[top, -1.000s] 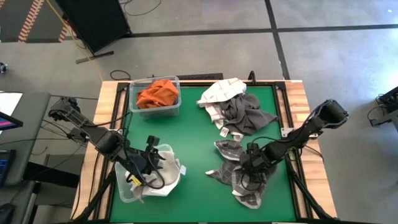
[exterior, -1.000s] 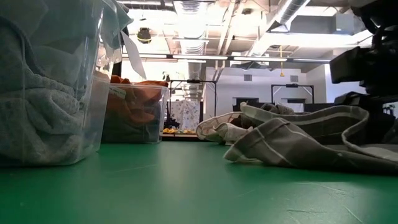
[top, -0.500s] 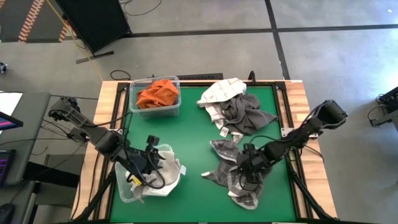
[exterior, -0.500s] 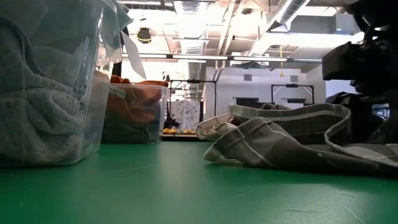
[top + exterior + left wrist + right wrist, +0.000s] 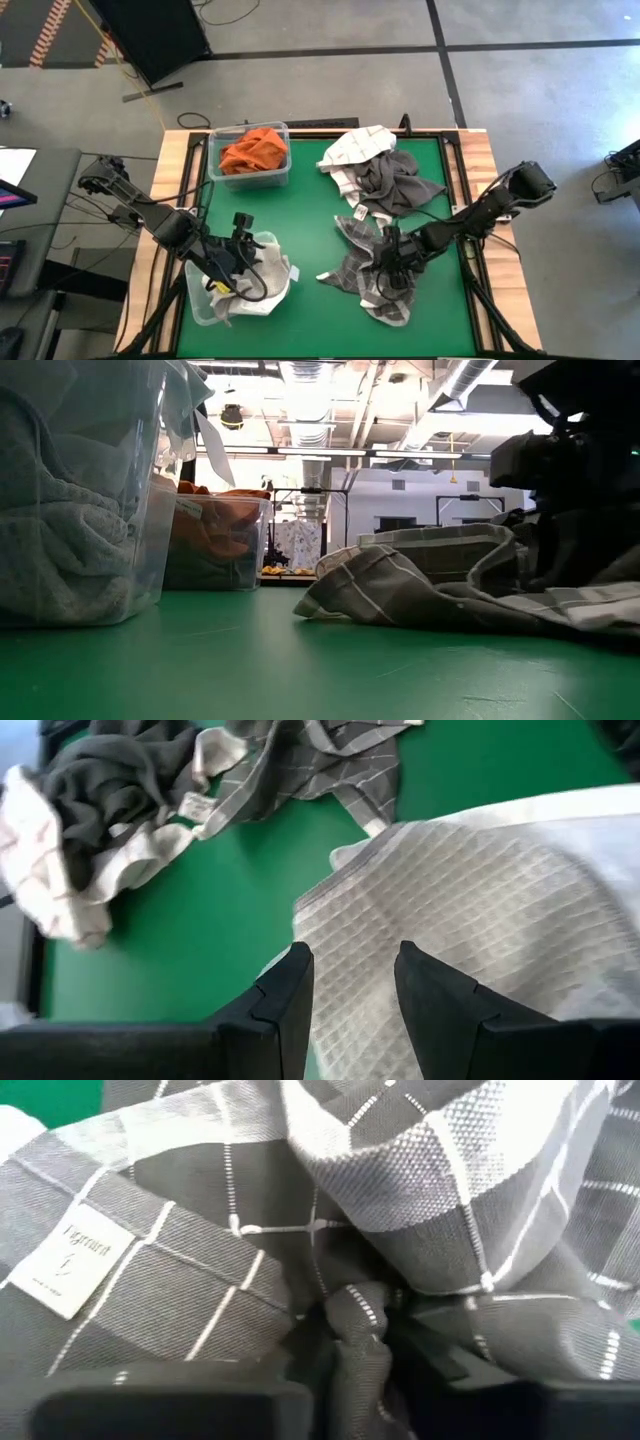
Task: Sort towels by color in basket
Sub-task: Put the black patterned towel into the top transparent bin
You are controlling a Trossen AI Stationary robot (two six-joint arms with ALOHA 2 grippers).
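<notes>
A grey-and-white checked towel lies crumpled on the green table, near and right of centre. My right gripper is down on it and shut on a fold. At the near left stands a clear bin with white towels inside. My left gripper hovers over a white waffle-weave towel with its fingers apart and nothing between them. Orange towels fill a second clear bin at the far left. A cream checked towel and a dark grey towel lie piled at the far right. My right gripper pinches a bunched-up fold of the checked towel between its two fingers, coming at it from above. The fold holds several layers. The rest of the towel lies slack on the table around the gripper, with its label facing up.
Bare green table lies between the two bins and the towel piles. In the low view the near bin stands at the left and the checked towel's edge reaches toward the middle. Wooden rails frame the table.
My right gripper has moved toward the table's left edge. The checked towel has slid along the table with it, and its left corner lies farther left than before. It has also bunched up under the gripper.
</notes>
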